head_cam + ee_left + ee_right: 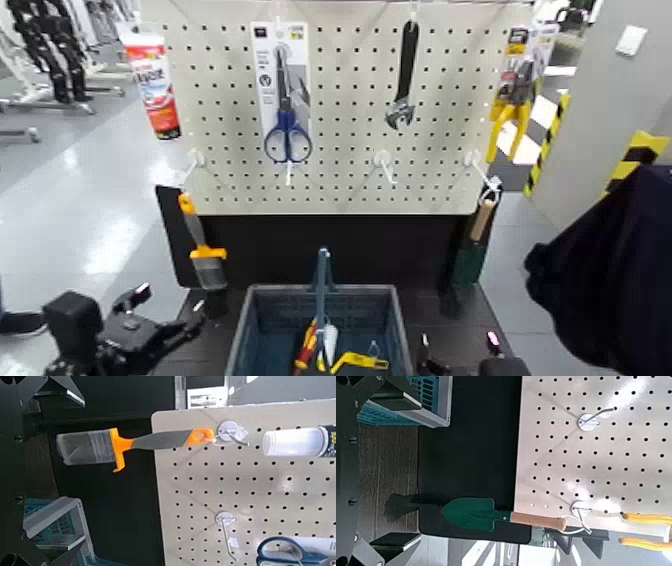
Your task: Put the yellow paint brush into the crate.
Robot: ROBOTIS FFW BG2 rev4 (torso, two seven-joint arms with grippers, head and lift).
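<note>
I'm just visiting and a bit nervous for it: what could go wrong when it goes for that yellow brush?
The brush hangs by its handle end on a hook, so a tug without unhooking it could snag. Its bristles hang beside the crate, not over it, so a slip might miss the crate. The crate's tall centre handle could also catch the brush on the way in.

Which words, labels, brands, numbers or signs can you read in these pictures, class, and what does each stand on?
No text can be quoted with certainty.
Red-and-white tube: large lettering, too blurred to read.
Scissors' card: print too small.
Pliers' packaging: print too small.
Crate and yellow paint brush: no lettering that I can make out.
</note>
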